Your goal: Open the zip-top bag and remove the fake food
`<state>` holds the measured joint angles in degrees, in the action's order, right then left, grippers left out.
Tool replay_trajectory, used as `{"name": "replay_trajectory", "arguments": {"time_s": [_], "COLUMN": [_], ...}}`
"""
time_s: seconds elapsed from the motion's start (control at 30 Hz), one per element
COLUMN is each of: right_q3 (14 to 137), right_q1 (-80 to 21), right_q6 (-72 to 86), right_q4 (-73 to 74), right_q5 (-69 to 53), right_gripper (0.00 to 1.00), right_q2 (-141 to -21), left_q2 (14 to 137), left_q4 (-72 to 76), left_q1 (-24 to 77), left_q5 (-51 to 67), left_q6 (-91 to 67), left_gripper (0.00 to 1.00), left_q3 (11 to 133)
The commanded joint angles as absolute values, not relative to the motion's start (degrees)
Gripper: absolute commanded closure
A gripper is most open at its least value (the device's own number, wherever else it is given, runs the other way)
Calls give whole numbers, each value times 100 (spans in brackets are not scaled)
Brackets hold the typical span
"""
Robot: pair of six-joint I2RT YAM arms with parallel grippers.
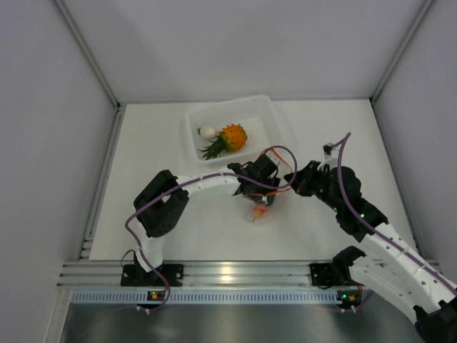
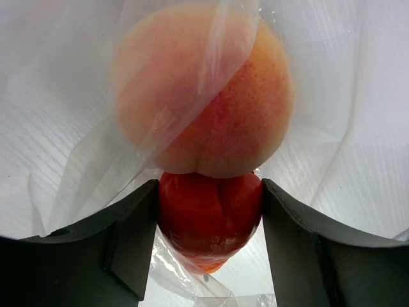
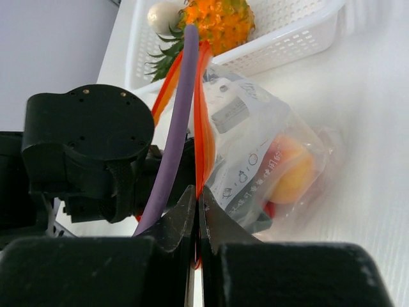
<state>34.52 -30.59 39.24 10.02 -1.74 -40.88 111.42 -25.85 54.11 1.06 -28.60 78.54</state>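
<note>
The zip-top bag (image 3: 255,147) lies mid-table, its red-orange zip strip (image 3: 201,128) pinched in my shut right gripper (image 3: 198,198). My left gripper (image 2: 209,224) is inside the bag's mouth. Its fingers (image 2: 128,243) press on both sides of the small red fruit (image 2: 209,204). The peach-coloured fruit (image 2: 211,96) sits just beyond it, under clear film. From above, the left gripper (image 1: 258,199) and right gripper (image 1: 289,184) meet at the bag (image 1: 261,212). The orange pineapple (image 1: 232,137) and the white round vegetable (image 1: 208,132) lie in the tray.
A rigid white tray (image 1: 275,118) stands behind the bag, close to both grippers. White walls with metal rails enclose the table on the left, right and back. A purple cable (image 3: 176,128) from the left arm crosses right in front of the right wrist camera.
</note>
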Motion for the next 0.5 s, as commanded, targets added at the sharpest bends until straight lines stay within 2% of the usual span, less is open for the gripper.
{"name": "replay_trajectory", "arguments": {"time_s": [0.0, 0.47], "right_q3": [3814, 4816], "right_q1": [-2980, -2988], "right_q6": [3613, 2611], "right_q4": [879, 1204], "right_q5": [130, 475], "right_gripper": [100, 100], "right_q2": [-4104, -4886], "left_q2": [10679, 9765], "left_q4": [-2445, -1161], "left_q1": [5502, 5783], "left_q5": [-158, -26], "left_q6": [-2821, -2365], "left_gripper": [100, 100], "left_q3": [7858, 7067]}}
